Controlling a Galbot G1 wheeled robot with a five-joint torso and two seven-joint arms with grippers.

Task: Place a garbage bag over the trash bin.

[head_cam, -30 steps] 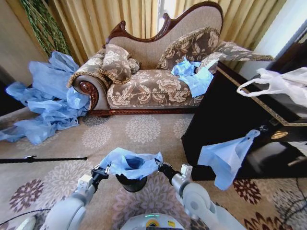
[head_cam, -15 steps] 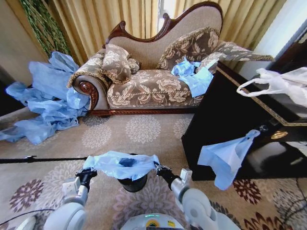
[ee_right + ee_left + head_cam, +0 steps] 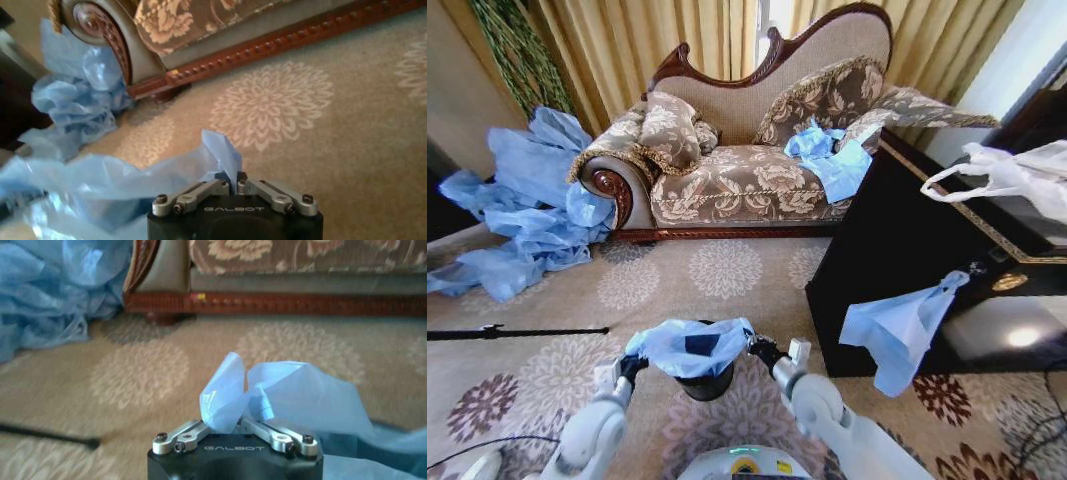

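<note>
The light-blue garbage bag (image 3: 689,345) is spread over the mouth of the small black trash bin (image 3: 708,384) on the carpet just in front of me. A dark patch shows through its sagging middle. My left gripper (image 3: 632,366) is shut on the bag's left edge, beside the bin. My right gripper (image 3: 757,349) is shut on the right edge. In the left wrist view the left gripper (image 3: 223,426) pinches a fold of the bag (image 3: 293,395). In the right wrist view the right gripper (image 3: 233,185) pinches the bag's film (image 3: 133,185).
A patterned sofa (image 3: 747,180) stands behind the bin, with blue bags lying on its seat (image 3: 827,155). A big heap of blue bags (image 3: 522,200) lies at the left. A black cabinet (image 3: 897,250) at the right carries a hanging blue bag (image 3: 897,330) and a white handled bag (image 3: 1017,175). A thin black rod (image 3: 517,331) lies on the floor.
My left gripper has moved right, toward the bin, so the bag is stretched less wide than half a second ago. The right gripper has shifted only slightly.
</note>
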